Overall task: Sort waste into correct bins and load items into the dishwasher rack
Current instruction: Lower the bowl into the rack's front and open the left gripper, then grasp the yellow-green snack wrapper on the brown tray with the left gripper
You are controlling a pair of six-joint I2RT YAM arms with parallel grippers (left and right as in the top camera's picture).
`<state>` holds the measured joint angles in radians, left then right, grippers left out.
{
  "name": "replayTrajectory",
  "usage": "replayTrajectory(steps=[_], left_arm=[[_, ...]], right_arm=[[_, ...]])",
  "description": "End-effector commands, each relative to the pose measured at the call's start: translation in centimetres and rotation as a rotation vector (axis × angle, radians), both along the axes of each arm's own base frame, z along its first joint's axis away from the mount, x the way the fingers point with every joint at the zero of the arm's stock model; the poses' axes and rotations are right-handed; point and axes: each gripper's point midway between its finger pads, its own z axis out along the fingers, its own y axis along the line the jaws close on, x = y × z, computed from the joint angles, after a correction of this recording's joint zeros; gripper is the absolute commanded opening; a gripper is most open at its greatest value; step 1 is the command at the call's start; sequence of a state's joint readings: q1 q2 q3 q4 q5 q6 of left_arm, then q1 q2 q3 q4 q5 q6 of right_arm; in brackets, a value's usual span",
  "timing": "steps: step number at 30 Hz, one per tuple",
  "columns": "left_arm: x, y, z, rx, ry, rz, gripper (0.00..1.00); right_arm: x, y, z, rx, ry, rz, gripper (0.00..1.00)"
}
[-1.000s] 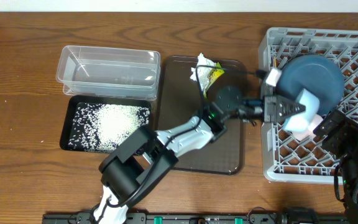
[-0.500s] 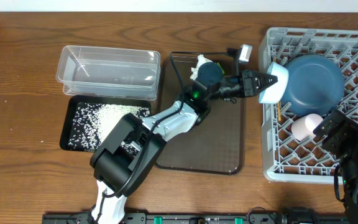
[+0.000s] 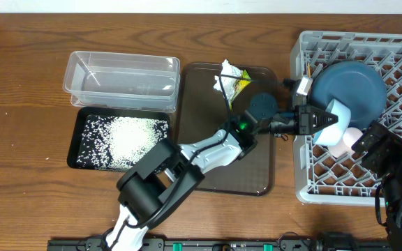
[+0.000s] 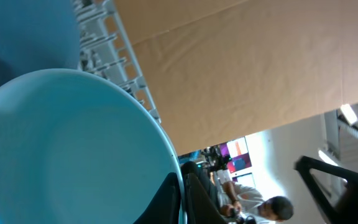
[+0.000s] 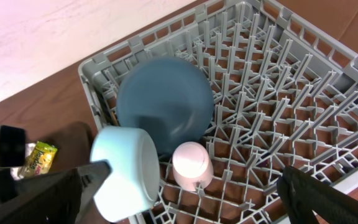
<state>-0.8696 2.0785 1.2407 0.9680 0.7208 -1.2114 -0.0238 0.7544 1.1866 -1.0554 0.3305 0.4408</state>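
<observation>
White grains [image 3: 121, 136] fill the black container [image 3: 75, 139]; the snack wrapper [image 3: 234, 82] lies on the tray [image 3: 257, 174]. The left tool [image 3: 321, 118], pinching the pale green bowl [image 3: 339, 113] by its rim, has swung down from the left edge of the rack [image 3: 300, 174]. The bowl now sits beside the blue dish [image 3: 354, 87] and pink cup [image 3: 342, 144]. The right tool [image 3: 368, 141] hovers, spread.

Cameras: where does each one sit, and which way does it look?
Overhead: fixed above the table, looking straight down; both arms show, the left arm stretched across to the dishwasher rack.
Left wrist: on the left arm, tilted upward past the pale green bowl in its jaws.
Right wrist: on the right arm, looking down into the rack; its open jaws show at the bottom.
Shared: overhead and right wrist both show the dark blue dish and pink cup.
</observation>
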Motion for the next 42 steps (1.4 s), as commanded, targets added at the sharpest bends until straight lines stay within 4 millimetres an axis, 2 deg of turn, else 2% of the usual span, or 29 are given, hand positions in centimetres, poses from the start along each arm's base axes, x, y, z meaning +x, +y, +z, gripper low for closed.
replayTrajectory(steps=[1, 5, 6, 9, 10, 20, 22, 30, 33, 37, 39, 42], left_arm=[[1.7, -0.1, -1.5, 0.009, 0.079, 0.048, 0.08], [2.7, 0.2, -2.8, 0.011, 0.125, 0.063, 0.08], [3.0, 0.4, -2.7, 0.001, 0.132, 0.069, 0.15], [3.8, 0.9, -2.1, -0.025, 0.127, 0.081, 0.45], [3.9, 1.0, -1.9, -0.033, 0.119, 0.082, 0.51], [5.1, 2.4, -2.0, -0.026, 0.117, 0.062, 0.68], [5.6, 3.0, -2.0, -0.024, 0.113, 0.056, 0.74], [9.1, 7.7, -1.8, -0.015, 0.036, 0.05, 0.84], [11.4, 10.1, -2.1, 0.013, 0.061, 0.103, 0.85], [13.6, 13.1, -3.7, 0.146, 0.011, 0.179, 0.88], [14.1, 14.2, -5.2, 0.261, -0.032, 0.199, 0.89], [14.6, 16.1, -8.7, 0.527, -0.097, 0.249, 0.9]], right_arm=[[-0.2, -0.5, 0.4, 0.003, -0.013, -0.03, 0.99], [-0.2, -0.5, 0.4, 0.003, -0.013, -0.03, 0.99], [-0.2, -0.5, 0.4, 0.003, -0.013, -0.03, 0.99], [-0.2, -0.5, 0.4, 0.003, -0.013, -0.03, 0.99], [-0.2, -0.5, 0.4, 0.003, -0.013, -0.03, 0.99], [-0.2, -0.5, 0.4, 0.003, -0.013, -0.03, 0.99], [-0.2, -0.5, 0.4, 0.003, -0.013, -0.03, 0.99], [-0.2, -0.5, 0.4, 0.003, -0.013, -0.03, 0.99], [-0.2, -0.5, 0.4, 0.003, -0.013, -0.03, 0.99], [-0.2, -0.5, 0.4, 0.003, -0.013, -0.03, 0.99], [-0.2, -0.5, 0.4, 0.003, -0.013, -0.03, 0.99], [-0.2, -0.5, 0.4, 0.003, -0.013, -0.03, 0.99]])
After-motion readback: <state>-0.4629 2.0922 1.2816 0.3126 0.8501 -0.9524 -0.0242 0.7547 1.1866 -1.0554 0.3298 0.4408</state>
